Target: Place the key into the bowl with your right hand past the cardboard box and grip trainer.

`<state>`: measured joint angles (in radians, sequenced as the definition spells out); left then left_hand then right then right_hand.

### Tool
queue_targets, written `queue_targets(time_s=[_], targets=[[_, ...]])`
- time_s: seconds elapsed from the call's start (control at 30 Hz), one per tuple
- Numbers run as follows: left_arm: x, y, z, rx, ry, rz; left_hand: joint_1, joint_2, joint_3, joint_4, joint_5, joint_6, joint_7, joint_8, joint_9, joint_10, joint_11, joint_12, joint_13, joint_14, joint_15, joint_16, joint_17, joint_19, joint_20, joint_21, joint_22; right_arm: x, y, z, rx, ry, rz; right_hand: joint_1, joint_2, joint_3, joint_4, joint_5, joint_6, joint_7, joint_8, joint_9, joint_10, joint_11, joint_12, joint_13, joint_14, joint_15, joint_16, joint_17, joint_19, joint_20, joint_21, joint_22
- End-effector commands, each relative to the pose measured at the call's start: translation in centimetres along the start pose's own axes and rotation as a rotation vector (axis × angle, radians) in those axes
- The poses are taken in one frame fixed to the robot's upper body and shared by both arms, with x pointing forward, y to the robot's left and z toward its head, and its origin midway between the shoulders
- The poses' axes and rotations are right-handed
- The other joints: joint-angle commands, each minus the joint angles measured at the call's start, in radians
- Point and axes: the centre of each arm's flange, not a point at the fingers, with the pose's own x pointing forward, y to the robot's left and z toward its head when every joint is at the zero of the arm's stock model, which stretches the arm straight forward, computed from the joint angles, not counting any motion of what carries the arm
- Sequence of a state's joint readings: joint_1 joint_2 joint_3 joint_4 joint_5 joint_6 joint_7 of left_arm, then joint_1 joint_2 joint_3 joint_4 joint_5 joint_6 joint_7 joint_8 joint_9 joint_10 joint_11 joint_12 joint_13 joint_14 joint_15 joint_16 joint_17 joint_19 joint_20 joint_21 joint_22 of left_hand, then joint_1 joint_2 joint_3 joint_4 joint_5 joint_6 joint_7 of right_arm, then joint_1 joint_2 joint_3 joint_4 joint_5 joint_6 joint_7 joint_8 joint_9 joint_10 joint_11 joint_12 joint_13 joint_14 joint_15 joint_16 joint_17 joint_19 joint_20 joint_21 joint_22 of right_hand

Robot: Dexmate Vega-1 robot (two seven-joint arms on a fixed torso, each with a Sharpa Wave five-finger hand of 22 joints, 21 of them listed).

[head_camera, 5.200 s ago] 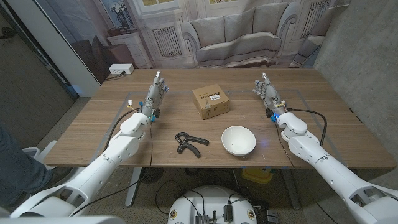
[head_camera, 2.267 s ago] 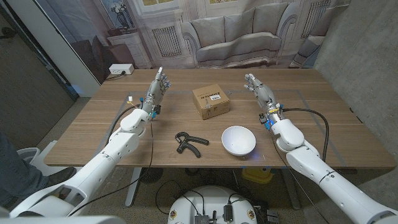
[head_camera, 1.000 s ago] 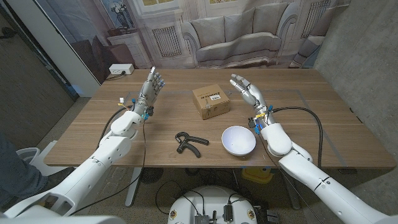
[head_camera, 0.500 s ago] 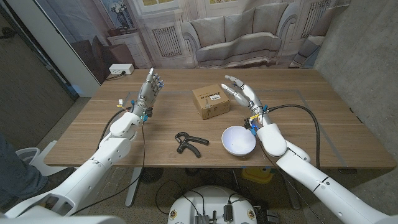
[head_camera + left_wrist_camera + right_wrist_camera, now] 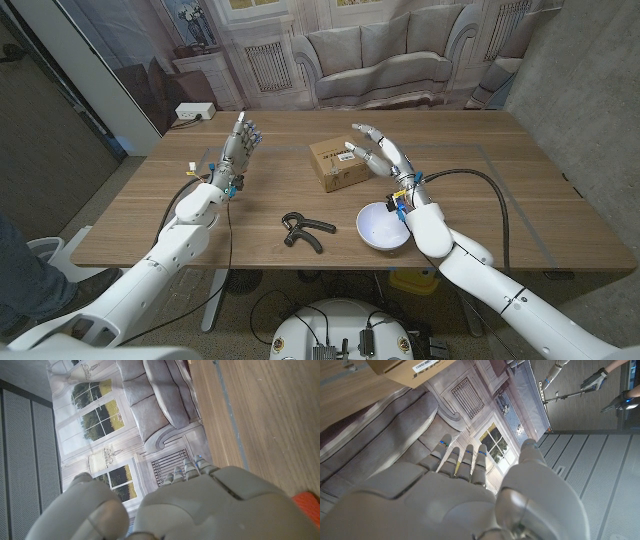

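Above right edge of cardboard box [image 5: 330, 168], right hand [image 5: 375, 152] hovers, fingers spread, nothing seen in grasp. Key too small to make out on table [image 5: 520, 210]; position cannot be told, possibly hidden under those fingers beside box. Bowl [image 5: 365, 228] sits nearer robot than hand, just under right forearm; grip trainer [image 5: 301, 230] to bowl's left. Right hand far nearer to bowl and box than left hand [image 5: 240, 140], which is raised, empty, fingers loosely apart. Count: one box, one trainer, one bowl.
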<state>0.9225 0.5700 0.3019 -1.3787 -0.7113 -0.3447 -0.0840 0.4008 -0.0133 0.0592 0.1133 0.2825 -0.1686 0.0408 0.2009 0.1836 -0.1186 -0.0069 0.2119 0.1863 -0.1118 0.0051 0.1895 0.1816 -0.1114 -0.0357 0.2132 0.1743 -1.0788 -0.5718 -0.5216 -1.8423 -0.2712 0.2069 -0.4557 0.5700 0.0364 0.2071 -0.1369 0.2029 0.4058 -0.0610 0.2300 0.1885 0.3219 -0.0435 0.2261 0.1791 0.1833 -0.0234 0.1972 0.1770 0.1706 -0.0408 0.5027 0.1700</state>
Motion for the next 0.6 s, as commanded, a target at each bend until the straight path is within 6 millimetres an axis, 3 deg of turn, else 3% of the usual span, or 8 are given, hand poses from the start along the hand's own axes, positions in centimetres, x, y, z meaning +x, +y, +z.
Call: queue_targets(time_s=[0.03, 0.6], targets=[[-0.37, 0.11, -0.5, -0.008, 0.0, 0.003, 0.004, 0.002, -0.005, 0.0, 0.003, 0.002, -0.003, 0.004, 0.004, 0.002, -0.005, -0.001, 0.003, 0.003, -0.003, 0.002, 0.002, 0.0, -0.001, -0.005, 0.005, -0.61, 1.36, 0.69, -0.093, -0.022, -0.008, 0.019, -0.001, 0.004, -0.012, 0.0, 0.016, -0.004, 0.005, 0.006, 0.012, -0.009, 0.009, 0.004, 0.009, 0.0, -0.003, 0.0, 0.011, -0.033, -0.004, 0.006], [-0.49, -0.06, -0.49, -0.006, -0.006, 0.003, 0.005, 0.003, -0.008, -0.001, 0.002, 0.004, -0.002, 0.003, 0.004, 0.003, -0.007, -0.002, 0.003, 0.005, -0.005, 0.002, 0.002, 0.001, 0.001, -0.006, 0.005, -0.67, 2.23, 1.2, -0.207, -0.055, -0.018, 0.093, -0.011, 0.019, -0.035, 0.007, 0.059, -0.055, 0.01, 0.009, 0.034, -0.038, 0.011, 0.004, 0.039, -0.014, 0.0, -0.001, 0.037, -0.032, -0.015, 0.006]])
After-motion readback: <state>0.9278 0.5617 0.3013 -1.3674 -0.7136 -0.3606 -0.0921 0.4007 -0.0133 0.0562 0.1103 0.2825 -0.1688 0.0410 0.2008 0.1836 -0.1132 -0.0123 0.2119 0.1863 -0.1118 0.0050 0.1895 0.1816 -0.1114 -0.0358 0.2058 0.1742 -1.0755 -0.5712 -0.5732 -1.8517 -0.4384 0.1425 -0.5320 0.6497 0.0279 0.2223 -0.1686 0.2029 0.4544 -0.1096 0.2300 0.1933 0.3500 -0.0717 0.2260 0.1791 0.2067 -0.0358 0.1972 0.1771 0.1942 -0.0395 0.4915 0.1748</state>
